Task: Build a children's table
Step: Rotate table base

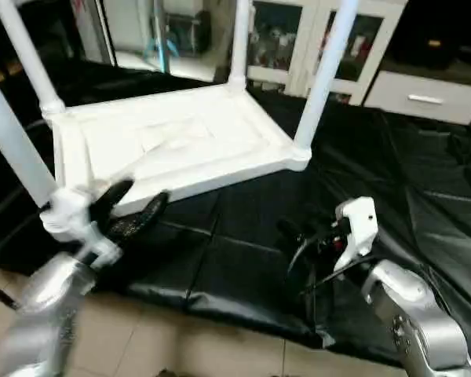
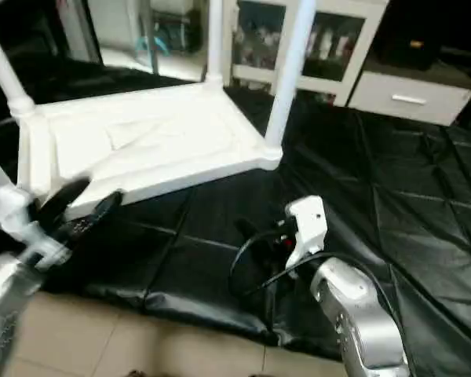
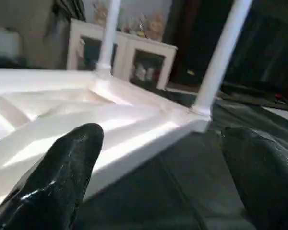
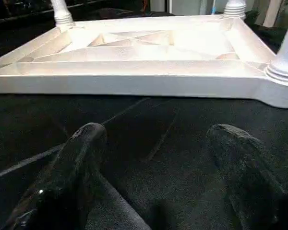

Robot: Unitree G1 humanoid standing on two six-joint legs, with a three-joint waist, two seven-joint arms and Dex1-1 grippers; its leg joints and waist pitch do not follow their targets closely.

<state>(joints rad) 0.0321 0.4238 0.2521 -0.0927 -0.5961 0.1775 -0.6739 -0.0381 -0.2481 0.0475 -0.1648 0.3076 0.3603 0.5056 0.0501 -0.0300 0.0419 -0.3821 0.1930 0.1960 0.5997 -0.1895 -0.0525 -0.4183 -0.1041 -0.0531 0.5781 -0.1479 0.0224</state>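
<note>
Children's table (image 1: 173,141): ribbed white plastic, tapered tube legs (image 1: 326,75) upright.

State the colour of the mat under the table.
Black mat, clearest in the right wrist view.

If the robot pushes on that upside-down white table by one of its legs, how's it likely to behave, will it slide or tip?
The table lies tabletop-down on the black mat, so the broad flat base probably resists tipping. It looks like hollow ribbed plastic, likely light, so it may slide. The legs are long and thin; a push high up would probably flex one or lever that corner up.
</note>
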